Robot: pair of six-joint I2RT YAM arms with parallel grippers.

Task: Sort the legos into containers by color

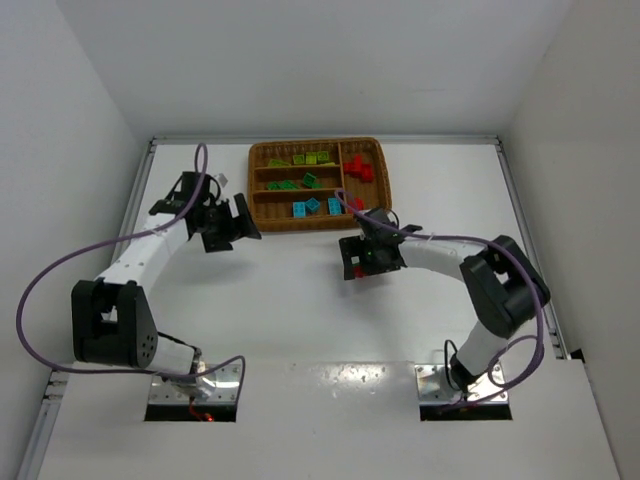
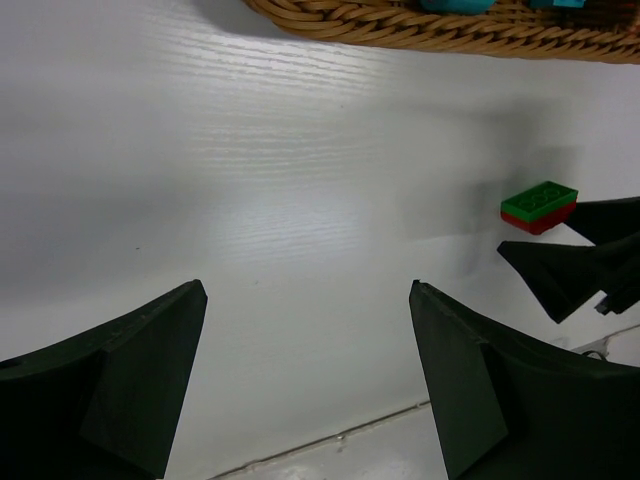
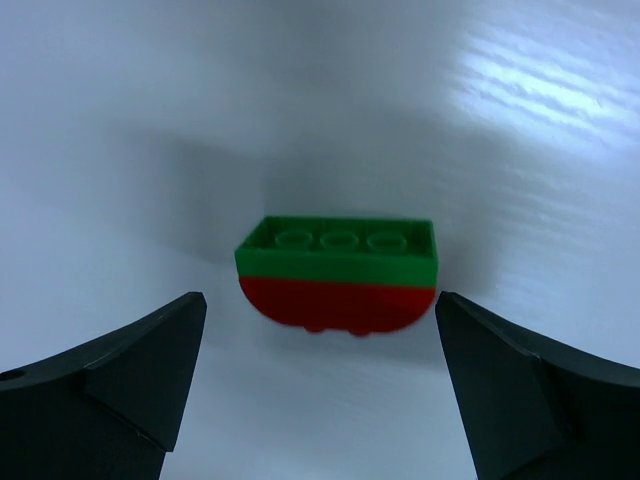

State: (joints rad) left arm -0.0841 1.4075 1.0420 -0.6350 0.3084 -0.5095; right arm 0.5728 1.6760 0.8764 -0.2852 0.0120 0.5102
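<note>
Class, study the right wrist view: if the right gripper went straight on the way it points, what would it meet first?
The right gripper would likely meet the green-on-red lego stack first, lying on the table straight ahead; depth is unclear.

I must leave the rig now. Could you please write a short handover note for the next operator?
Left gripper: open, empty, over the white table near the brown woven wicker tray.
Right gripper: open, around a green brick stacked on a red brick, touching neither.
Done: lime bricks, dark green bricks, cyan bricks and red bricks lie in separate tray slots.
To do: probably separate the stacked pair and sort both.
</note>
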